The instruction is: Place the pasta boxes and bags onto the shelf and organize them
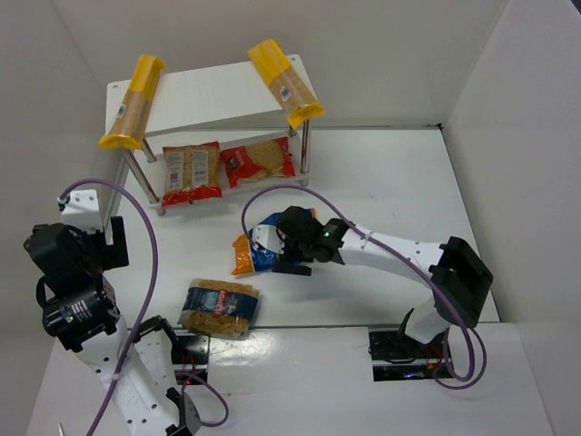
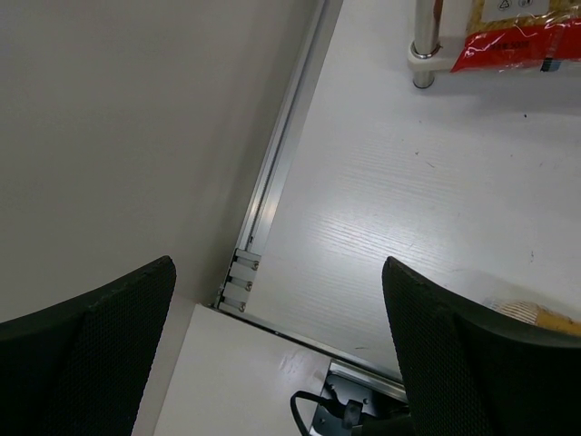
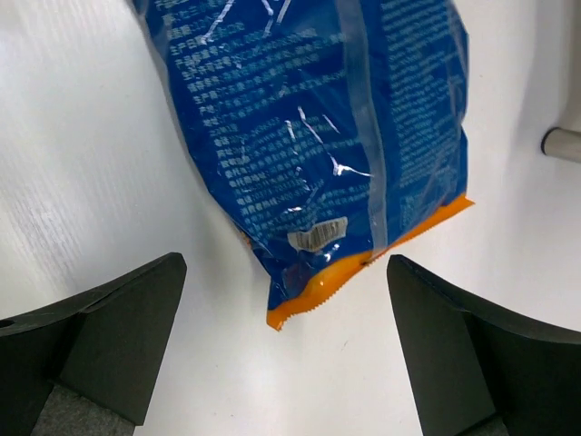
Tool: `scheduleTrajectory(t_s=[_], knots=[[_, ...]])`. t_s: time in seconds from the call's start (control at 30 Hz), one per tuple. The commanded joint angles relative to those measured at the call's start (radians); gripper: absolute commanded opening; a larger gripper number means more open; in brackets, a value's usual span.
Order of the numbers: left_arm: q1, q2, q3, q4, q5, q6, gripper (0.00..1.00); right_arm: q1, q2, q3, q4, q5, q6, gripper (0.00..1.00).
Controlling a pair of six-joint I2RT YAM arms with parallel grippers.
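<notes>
Centre frame, the right arm's jaws hang wide open and empty over the blue bag [image 1: 263,261], flat on the desk [image 1: 381,182]; its long axis runs across their closing line. Left arm sits farther off.

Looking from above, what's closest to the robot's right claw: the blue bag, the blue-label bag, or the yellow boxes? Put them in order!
From the right gripper:
1. Blue bag, right beneath it.
2. Blue-label bag, on the table, nearer the arm bases.
3. Right yellow box, right edge of the top shelf.
4. Left yellow box, left edge of it.
</notes>
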Motion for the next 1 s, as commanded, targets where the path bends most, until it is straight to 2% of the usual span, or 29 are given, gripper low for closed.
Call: scheduleTrajectory(t_s=[0.0,0.27,0.57,0.67,0.97], knots=[[0.006,-0.016,0.022,0.01,-0.007,0.011,1.0,0.032,0.03,-0.022,0.091,0.045,-0.006,1.0],[0.006,-0.016,0.031,0.001,-0.018,0.011,1.0,0.097,0.118,-0.044,0.223,0.14,-0.099,1.0],[0.006,-0.026,0.031,-0.008,-0.046,0.03,1.0,0.174,0.216,-0.034,0.232,0.169,-0.152,1.0],[0.006,-0.026,0.031,-0.008,-0.046,0.03,1.0,0.174,0.241,-0.043,0.241,0.178,-0.163,1.0],[0.006,-0.026,0.031,-0.008,-0.046,0.039,1.0,0.163,0.301,-0.08,0.425,0.311,-0.229,1.0]])
